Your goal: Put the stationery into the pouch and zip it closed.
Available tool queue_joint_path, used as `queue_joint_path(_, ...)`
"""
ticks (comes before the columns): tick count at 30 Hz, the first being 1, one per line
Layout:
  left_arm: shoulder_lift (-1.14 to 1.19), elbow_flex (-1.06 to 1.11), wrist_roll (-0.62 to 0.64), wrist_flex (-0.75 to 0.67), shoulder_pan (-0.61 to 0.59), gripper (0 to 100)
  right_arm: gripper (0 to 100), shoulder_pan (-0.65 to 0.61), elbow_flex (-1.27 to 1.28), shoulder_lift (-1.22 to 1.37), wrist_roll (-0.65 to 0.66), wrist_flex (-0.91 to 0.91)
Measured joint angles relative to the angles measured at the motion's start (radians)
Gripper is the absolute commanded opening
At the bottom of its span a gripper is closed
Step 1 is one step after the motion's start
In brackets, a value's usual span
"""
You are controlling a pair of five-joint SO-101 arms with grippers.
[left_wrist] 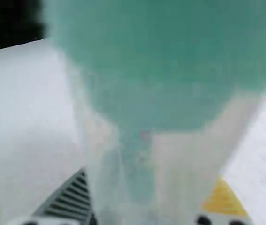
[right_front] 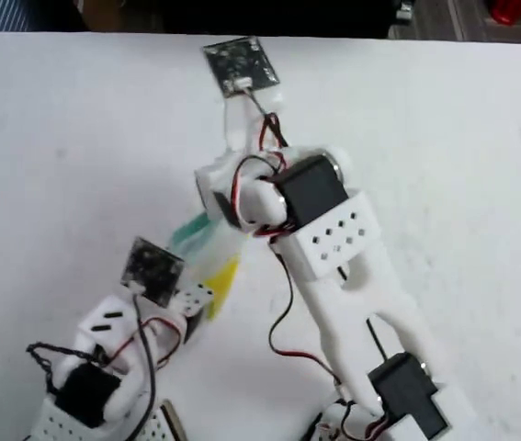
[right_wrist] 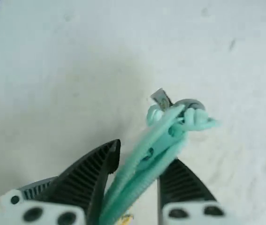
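R gripper (right_wrist: 144, 154): fingers nearly closed, pinching the teal top edge of the pouch (right_wrist: 163, 133) from both sides. Zip pull (right_wrist: 160, 98) sticks out just past the tips, over the white table (right_wrist: 53, 70). From the high cam the pouch sits mid-table between the two arms, mostly hidden under the R wrist, w/ teal and clear bits showing. L gripper (right_front: 203, 299) is right at the pouch. L wrist cam has the pouch pressed up close and blurry, so can't tell its grip state.
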Motion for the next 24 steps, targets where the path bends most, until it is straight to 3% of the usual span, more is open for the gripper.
queue_joint_path(5,-0.017,-0.143,0.011,0.192,0.003,30,1.8,0.163,0.000,0.002,0.002,-0.094)
queue_joint_path(9,-0.015,-0.160,0.011,0.218,0.002,30,1.8,0.264,-0.026,0.003,0.003,-0.117)
queue_joint_path(13,-0.015,-0.160,0.011,0.218,-0.021,30,1.8,0.282,-0.126,0.003,0.061,-0.117)
queue_joint_path(17,-0.015,-0.141,0.011,0.149,-0.140,28,1.8,0.245,-0.196,0.002,0.342,-0.110)
queue_joint_path(21,0.000,-0.087,0.025,0.055,-0.278,17,1.8,0.152,-0.189,0.002,0.733,0.041)
queue_joint_path(24,-0.015,-0.086,0.055,0.051,-0.322,16,1.8,0.094,-0.118,0.000,0.976,0.121)
